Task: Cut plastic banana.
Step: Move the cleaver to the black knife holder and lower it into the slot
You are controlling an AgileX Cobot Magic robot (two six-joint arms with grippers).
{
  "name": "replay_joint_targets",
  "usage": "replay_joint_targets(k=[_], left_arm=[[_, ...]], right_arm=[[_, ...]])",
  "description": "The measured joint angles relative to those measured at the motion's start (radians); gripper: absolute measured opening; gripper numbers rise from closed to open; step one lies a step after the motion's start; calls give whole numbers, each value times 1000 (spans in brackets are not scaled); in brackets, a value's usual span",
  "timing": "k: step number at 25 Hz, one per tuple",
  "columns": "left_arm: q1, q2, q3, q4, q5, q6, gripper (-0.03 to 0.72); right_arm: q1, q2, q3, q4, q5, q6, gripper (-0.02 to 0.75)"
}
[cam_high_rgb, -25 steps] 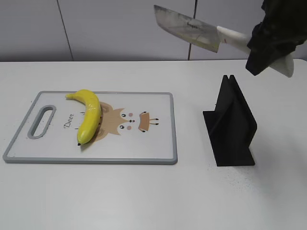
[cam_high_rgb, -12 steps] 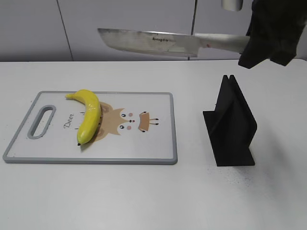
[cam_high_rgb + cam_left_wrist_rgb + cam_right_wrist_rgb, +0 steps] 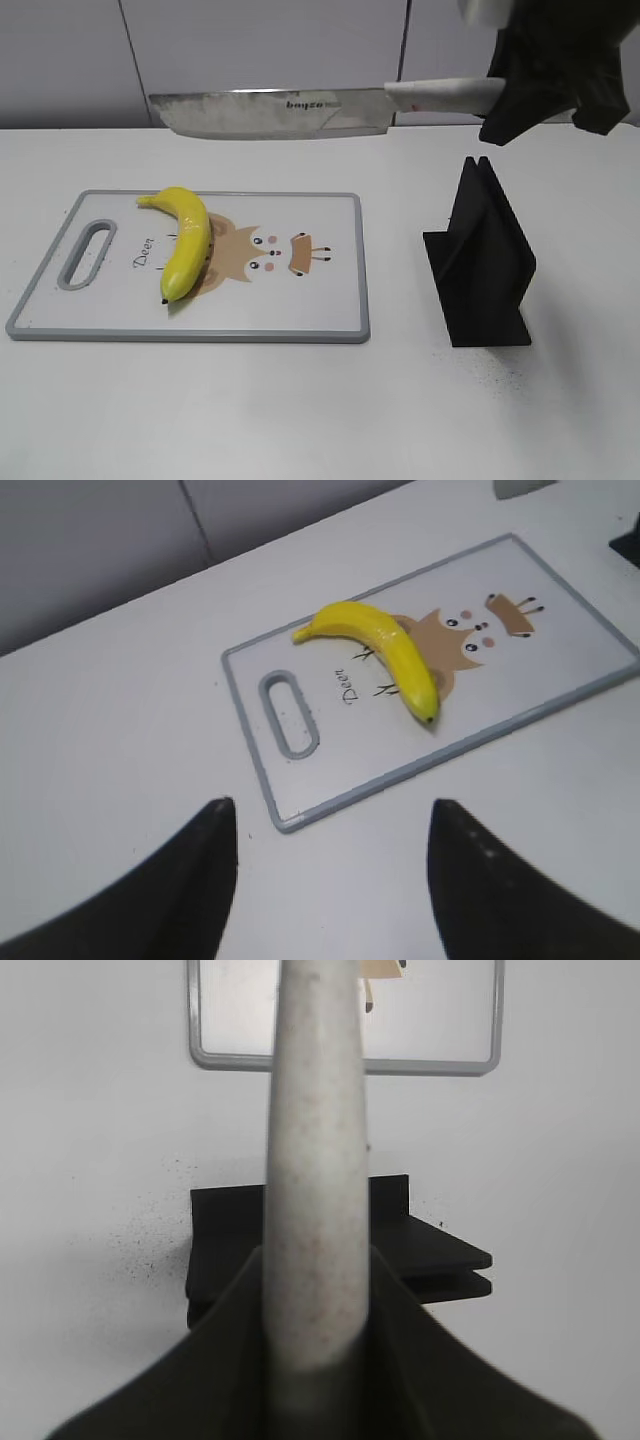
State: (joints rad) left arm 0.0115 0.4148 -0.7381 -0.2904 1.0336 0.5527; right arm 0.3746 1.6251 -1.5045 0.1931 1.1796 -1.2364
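Observation:
The plastic banana (image 3: 186, 238) lies on the grey-rimmed cutting board (image 3: 330, 310), left of its deer print; it also shows in the left wrist view (image 3: 385, 656). My right gripper (image 3: 520, 95) is shut on the white handle (image 3: 315, 1160) of a knife. The knife's steel blade (image 3: 270, 112) is held level, high above the board, pointing left. My left gripper (image 3: 330, 825) is open and empty, above the bare table near the board's handle corner. It is not seen in the exterior view.
A black knife stand (image 3: 482, 262) stands on the table right of the board, below my right gripper; it also shows in the right wrist view (image 3: 420, 1245). The board (image 3: 290, 810) has a slot handle (image 3: 85, 255) at its left end. A grey wall runs behind the table.
My right gripper has swung the knife from a tilted pose at the upper right to a level one, and the blade has moved left over the board. The banana has not moved.

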Motion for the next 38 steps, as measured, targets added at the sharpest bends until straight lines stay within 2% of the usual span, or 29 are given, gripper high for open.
replay_joint_targets(k=[5,10,13,17,23,30,38], left_arm=[[0,295,-179,-147,46,234,584],[-9,577,-368,-272,163,495,584],[-54,722,-477,-291,176,579,584],[-131,868,-593,-284,181,700,584],[-207,1024,-715,-211,181,746,573],[-293,1190,-721,-106,121,763,560],[-303,1272,-721,-70,39,765,545]], right_arm=[[0,52,-54,21,14,-3,181],[0,106,-90,145,15,-4,181],[0,140,-92,191,15,-4,181],[0,184,-92,198,15,-7,181],[6,244,-106,200,14,-19,181],[12,352,-196,242,1,-22,181],[39,394,-232,244,-9,-43,181]])
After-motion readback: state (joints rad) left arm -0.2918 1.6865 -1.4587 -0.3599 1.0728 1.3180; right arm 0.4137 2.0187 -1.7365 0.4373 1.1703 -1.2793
